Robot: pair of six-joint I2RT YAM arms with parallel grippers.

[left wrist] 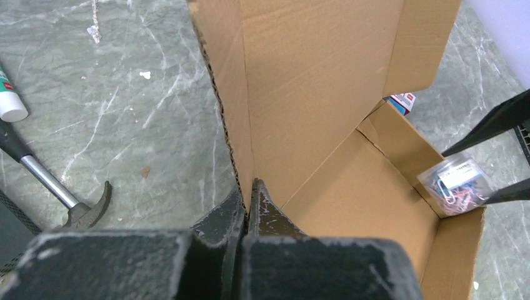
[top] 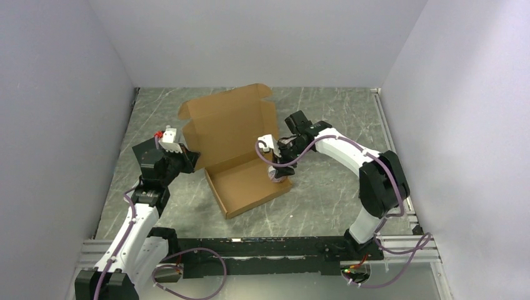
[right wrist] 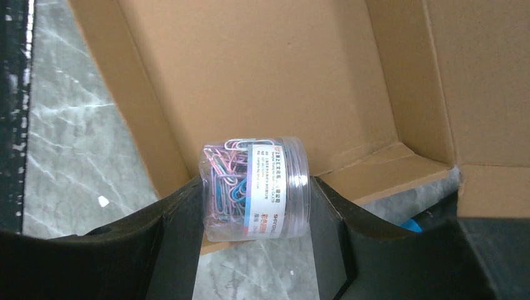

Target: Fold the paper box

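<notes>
The paper box [top: 237,125] is brown corrugated cardboard in the middle of the table, its lid panel standing up behind a shallow tray. My left gripper [top: 190,159] is shut on the box's left edge; in the left wrist view the fingertips [left wrist: 250,187] pinch the thin cardboard wall [left wrist: 237,125]. My right gripper [top: 279,170] is at the tray's right wall. Its fingers are shut on a clear jar of coloured paper clips [right wrist: 256,187], held over the wall's rim with the box interior [right wrist: 250,69] beyond. The jar [left wrist: 453,184] also shows at the tray's far corner.
A hammer [left wrist: 69,200] and a white tube [left wrist: 9,106] lie on the marble table left of the box. A small printed carton [left wrist: 400,101] sits behind the tray's far wall. Grey walls enclose the table, with a metal rail [top: 390,131] along the right.
</notes>
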